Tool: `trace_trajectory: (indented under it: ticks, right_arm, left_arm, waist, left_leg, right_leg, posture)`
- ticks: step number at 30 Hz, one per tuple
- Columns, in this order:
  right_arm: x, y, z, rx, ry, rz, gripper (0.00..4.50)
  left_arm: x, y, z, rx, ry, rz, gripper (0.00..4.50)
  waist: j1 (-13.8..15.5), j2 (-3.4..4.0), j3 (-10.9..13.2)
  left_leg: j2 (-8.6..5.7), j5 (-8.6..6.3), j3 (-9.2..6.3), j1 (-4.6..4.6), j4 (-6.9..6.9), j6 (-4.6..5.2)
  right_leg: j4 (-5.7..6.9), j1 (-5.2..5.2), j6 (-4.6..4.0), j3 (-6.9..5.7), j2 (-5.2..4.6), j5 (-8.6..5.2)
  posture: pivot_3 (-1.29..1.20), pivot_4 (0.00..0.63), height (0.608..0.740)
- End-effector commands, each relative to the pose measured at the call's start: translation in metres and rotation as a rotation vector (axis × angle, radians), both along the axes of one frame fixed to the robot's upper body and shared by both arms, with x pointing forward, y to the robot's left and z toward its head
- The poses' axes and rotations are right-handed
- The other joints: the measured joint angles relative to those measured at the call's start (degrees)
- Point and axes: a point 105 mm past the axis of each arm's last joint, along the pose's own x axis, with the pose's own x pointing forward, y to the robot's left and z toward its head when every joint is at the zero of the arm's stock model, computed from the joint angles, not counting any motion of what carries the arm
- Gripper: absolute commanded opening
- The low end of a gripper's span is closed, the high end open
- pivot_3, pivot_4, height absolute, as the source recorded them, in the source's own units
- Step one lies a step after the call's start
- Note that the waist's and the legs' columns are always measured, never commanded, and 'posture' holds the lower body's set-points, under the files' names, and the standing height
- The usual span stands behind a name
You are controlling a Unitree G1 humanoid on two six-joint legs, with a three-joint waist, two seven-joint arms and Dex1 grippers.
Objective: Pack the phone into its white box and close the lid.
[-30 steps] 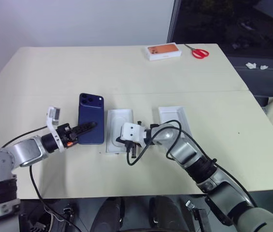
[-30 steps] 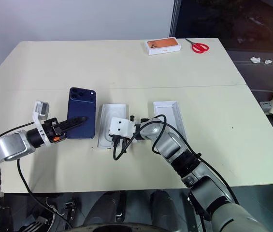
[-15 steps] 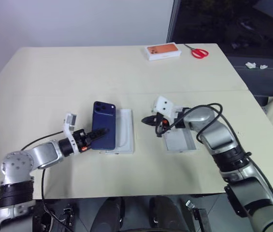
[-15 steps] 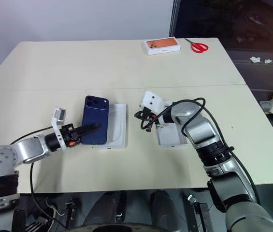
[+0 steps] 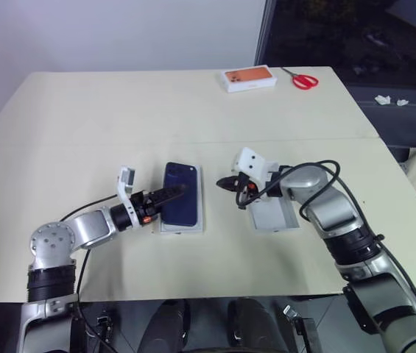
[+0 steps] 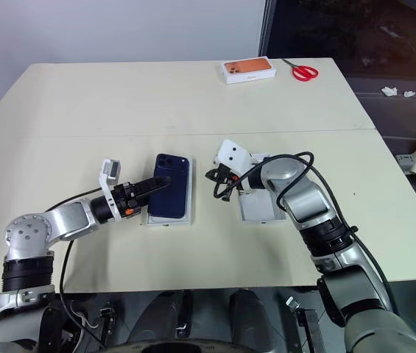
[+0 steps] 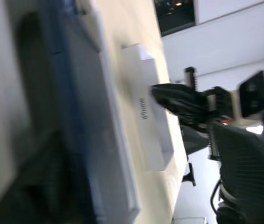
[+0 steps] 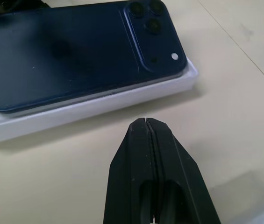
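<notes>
Right wrist view: glossy dark blue phone point(image 8: 75, 51), three lenses

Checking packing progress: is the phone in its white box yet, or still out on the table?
In. The phone lies flat, back up, inside the white box, whose rim frames it. The lid sits apart, so the box is open.

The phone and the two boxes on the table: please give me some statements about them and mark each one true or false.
1. The phone lies on the white box, camera side up. True.
2. The lid already covers the phone. False: it lies apart from it, open side up, by the right end effector.
3. The right end effector's fingers are pressed shut. True.
4. The scissors lie beside the phone. False: they lie at the table's far edge, next to the orange-topped box.
5. The left end effector reaches over the phone. True.
</notes>
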Motion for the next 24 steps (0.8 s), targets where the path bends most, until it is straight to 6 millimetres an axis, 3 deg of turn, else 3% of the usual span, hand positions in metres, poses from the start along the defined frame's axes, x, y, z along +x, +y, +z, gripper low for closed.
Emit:
trace_trajectory:
  ticks: [1,5,15,24]
  right_arm:
    - [-0.002,0.008,0.011,0.034,-0.036,0.017,0.0]
    - [0.0,0.008,0.007,0.022,-0.032,0.01,0.0]
    - [0.0,0.013,0.002,0.009,-0.018,0.023,0.0]
    - [0.003,0.016,0.013,0.082,-0.02,0.009,0.0]
  left_arm:
    - [0.002,0.007,0.003,0.042,-0.018,0.027,4.42]
    - [-0.001,0.011,0.011,0.074,-0.043,0.009,4.42]
    - [-0.005,0.043,0.028,0.224,-0.12,0.024,4.42]
    - [0.001,0.063,0.03,0.31,-0.232,0.1,4.42]
  waist:
    - [-0.1,0.0,0.0]
    - [-0.1,0.0,0.0]
    - [0.0,0.01,0.0]
    - [0.0,0.02,0.0]
  left_leg:
    - [0.0,0.0,0.0,0.0,0.0,-0.01]
    - [0.01,0.01,0.0,0.0,0.0,-0.02]
    - [0.0,0.01,0.0,-0.01,-0.01,-0.01]
    - [0.0,0.01,0.0,-0.01,-0.03,-0.01]
  right_leg:
    - [0.01,-0.01,0.0,0.0,0.01,0.0]
    - [0.02,-0.02,0.0,0.01,0.02,0.0]
    - [0.01,-0.03,-0.01,0.01,0.01,0.0]
    - [0.0,-0.04,-0.01,0.01,0.0,-0.01]
  posture:
    - [0.0,0.15,0.74]
    - [0.0,0.15,0.74]
    - [0.0,0.15,0.74]
    - [0.0,0.15,0.74]
